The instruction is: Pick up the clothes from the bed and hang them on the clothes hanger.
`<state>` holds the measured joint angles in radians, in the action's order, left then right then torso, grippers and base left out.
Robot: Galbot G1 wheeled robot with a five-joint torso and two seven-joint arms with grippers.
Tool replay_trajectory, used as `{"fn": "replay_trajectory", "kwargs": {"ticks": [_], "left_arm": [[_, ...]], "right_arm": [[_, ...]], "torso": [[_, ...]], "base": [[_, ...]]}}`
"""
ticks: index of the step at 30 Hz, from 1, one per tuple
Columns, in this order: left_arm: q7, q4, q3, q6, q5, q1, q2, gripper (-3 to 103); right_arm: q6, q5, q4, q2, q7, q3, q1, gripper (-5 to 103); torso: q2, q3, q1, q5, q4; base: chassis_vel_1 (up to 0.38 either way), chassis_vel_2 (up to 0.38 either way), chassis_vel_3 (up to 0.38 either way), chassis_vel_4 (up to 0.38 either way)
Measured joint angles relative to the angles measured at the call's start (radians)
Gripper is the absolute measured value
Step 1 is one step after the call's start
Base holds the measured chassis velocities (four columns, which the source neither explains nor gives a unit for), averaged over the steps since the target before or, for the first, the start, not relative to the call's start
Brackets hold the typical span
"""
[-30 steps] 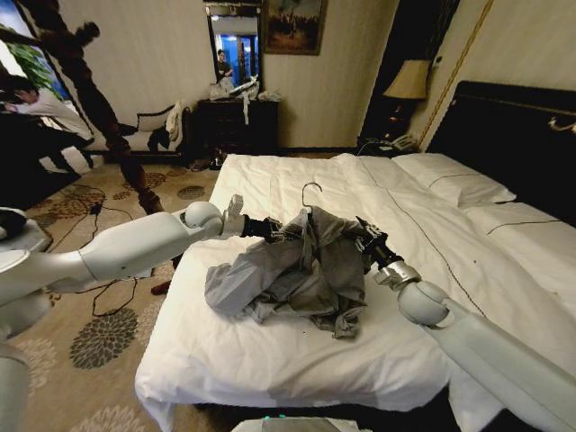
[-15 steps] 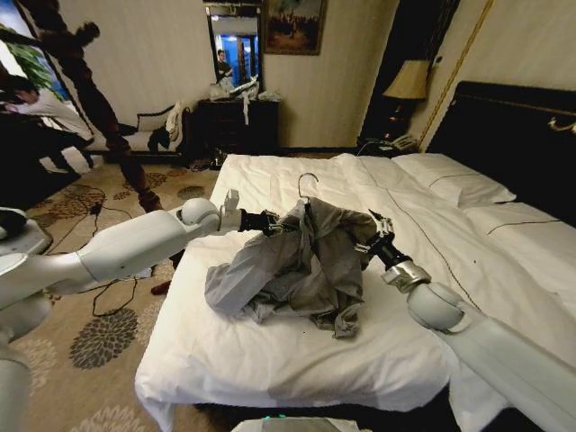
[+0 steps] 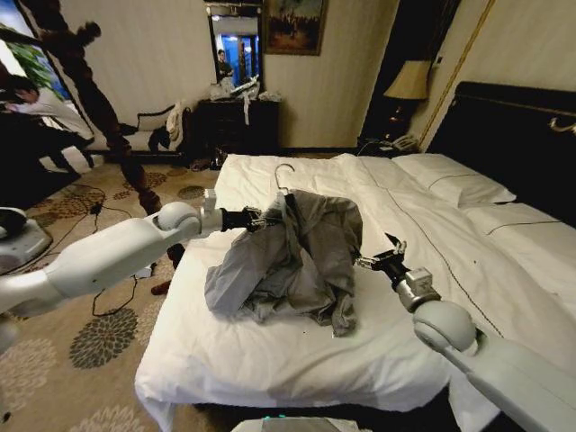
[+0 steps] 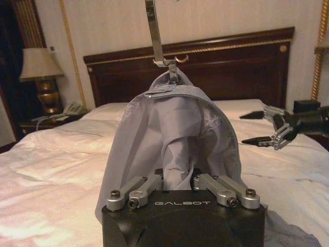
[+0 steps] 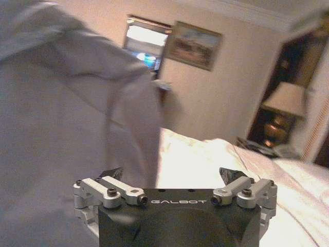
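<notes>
One soft, crumpled grey shirt [image 3: 297, 256] on wire-hooked hanger [image 3: 283, 176].

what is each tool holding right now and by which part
The left tool is shut on the grey shirt at one shoulder, over the hanger. The right tool is open, holding nothing.

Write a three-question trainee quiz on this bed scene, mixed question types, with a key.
1. True or false: the left hand is shut on the grey shirt.
2. The right hand is: A) gripping a sleeve, B) open and apart from the shirt, C) holding the hanger hook.
3. Fill in: the hanger hook pokes out at the shirt's ____.

Key: 1 true; 2 B; 3 collar.
</notes>
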<state>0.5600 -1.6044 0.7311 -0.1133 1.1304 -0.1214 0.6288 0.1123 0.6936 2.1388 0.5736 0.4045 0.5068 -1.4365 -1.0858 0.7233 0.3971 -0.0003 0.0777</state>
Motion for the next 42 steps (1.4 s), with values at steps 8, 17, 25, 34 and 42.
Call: {"fn": "replay_trajectory", "kwargs": {"ticks": [8,17,25,34,42], "left_arm": [[-0.031,-0.048,-0.111,0.0,-0.007,0.113,-0.047,16],[-0.061,-0.136,-0.224,0.003,-0.019,0.263,-0.115,16],[-0.066,-0.158,-0.247,0.01,-0.02,0.285,-0.143,16],[-0.112,-0.188,-0.267,0.029,-0.051,0.318,-0.165,16],[-0.22,-0.187,-0.356,0.034,-0.057,0.384,-0.17,16]], "right_arm": [[-0.156,-0.12,-0.018,0.258,-0.213,0.244,-0.266,100],[-0.284,-0.209,-0.019,0.438,-0.336,0.337,-0.365,100],[-0.38,-0.321,-0.029,0.593,-0.376,0.351,-0.418,100],[-0.386,-0.342,-0.025,0.654,-0.382,0.344,-0.445,100],[-0.384,-0.342,-0.024,0.65,-0.381,0.342,-0.442,100]], "torso": [[0.0,0.0,0.0,0.0003,0.001],[0.0,0.0,0.0,0.0001,-0.0001],[0.0,0.0,0.0,0.0004,0.0],[0.0,0.0,0.0,0.0002,0.0003],[0.0,0.0,0.0,0.0001,0.0001]], "base": [[0.0,0.0,0.0,0.0],[0.0,0.0,0.0,0.0],[0.0,0.0,0.0,0.0],[0.0,0.0,0.0,0.0],[0.0,0.0,0.0,0.0]]}}
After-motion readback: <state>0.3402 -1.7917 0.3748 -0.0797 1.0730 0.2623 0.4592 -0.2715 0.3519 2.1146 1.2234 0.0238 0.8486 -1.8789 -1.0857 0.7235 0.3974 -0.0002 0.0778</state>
